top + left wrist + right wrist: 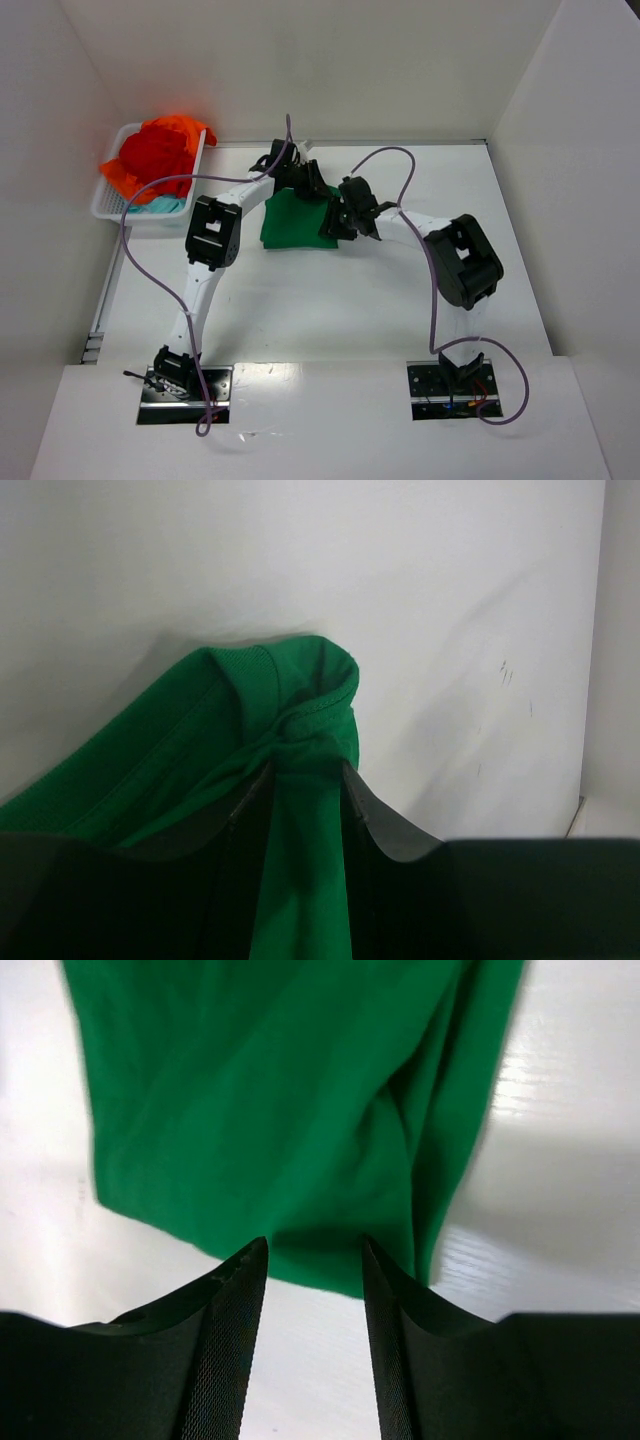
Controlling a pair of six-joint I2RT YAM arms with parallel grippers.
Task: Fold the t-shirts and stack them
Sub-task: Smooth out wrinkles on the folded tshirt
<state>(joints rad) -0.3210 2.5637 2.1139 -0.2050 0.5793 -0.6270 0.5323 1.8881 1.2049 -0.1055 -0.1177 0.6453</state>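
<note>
Starting from the green t-shirt (293, 225), we are seeing it lying as a folded block on the table (330, 310), just toward twelve o'clock of the table's middle. The left gripper (310, 184) is sitting at the block's twelve o'clock edge. Its jaws are standing apart with a gathered band of green cloth filling the gap, and we cannot tell whether they are pinching it or only straddling it. The right gripper (336, 224) is at the three o'clock edge, jaws plainly apart, bare table showing between them and the hem lying just at their tips, nothing held.

We are judging this to be the moment just before both grippers close on the block's edges. To do it well we are wanting both pairs of jaws astride the cloth, then closing in place rather than sliding sideways, since a dragged hem would be undoing the top layer.

Out at ten o'clock, well apart from the block, the white basket (108, 207) is standing at the table's corner. It is holding a heap: a red t-shirt (155, 158) on top, an orange t-shirt (188, 128) spilling over the far rim, and a teal t-shirt (160, 204) peeking out at the near side.
</note>
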